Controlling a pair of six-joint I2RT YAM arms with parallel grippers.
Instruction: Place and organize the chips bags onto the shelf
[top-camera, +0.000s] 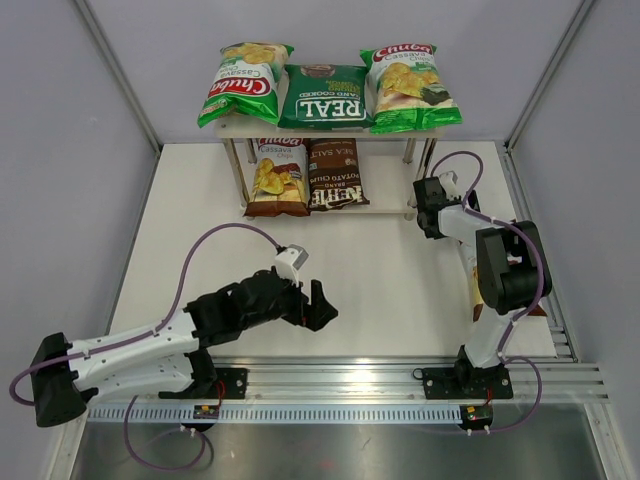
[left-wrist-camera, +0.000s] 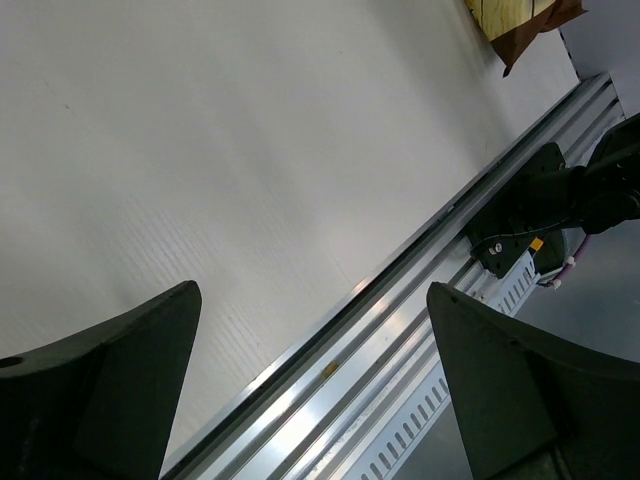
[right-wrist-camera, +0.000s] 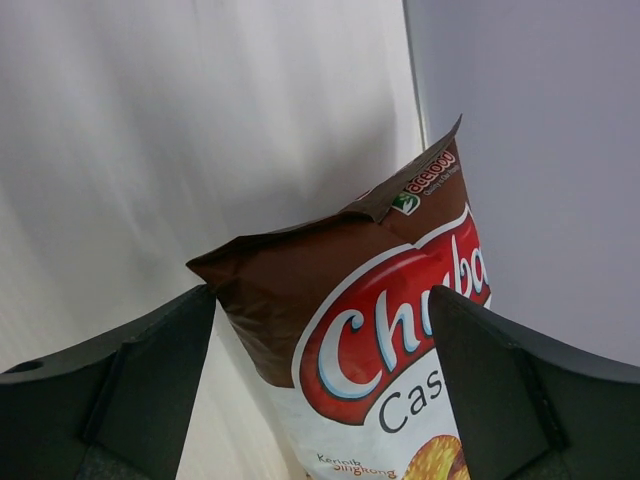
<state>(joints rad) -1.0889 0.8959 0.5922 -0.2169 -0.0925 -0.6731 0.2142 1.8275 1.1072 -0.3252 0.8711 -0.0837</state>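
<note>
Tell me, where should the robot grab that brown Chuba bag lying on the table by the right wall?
Probably its brown top end, below the crimped seam, coming down from above. The Chuba bag lies flat on the table, so its underside is out of reach, and that end looks thinnest. The open right gripper hangs right over it.

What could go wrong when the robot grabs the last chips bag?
The shiny brown bag sits between the right fingers, open around its top end, so it might slip when pinched. The only free spot on the shelf is low on the right, under its top level; the bag could catch there or bump the green bag overhanging above.
</note>
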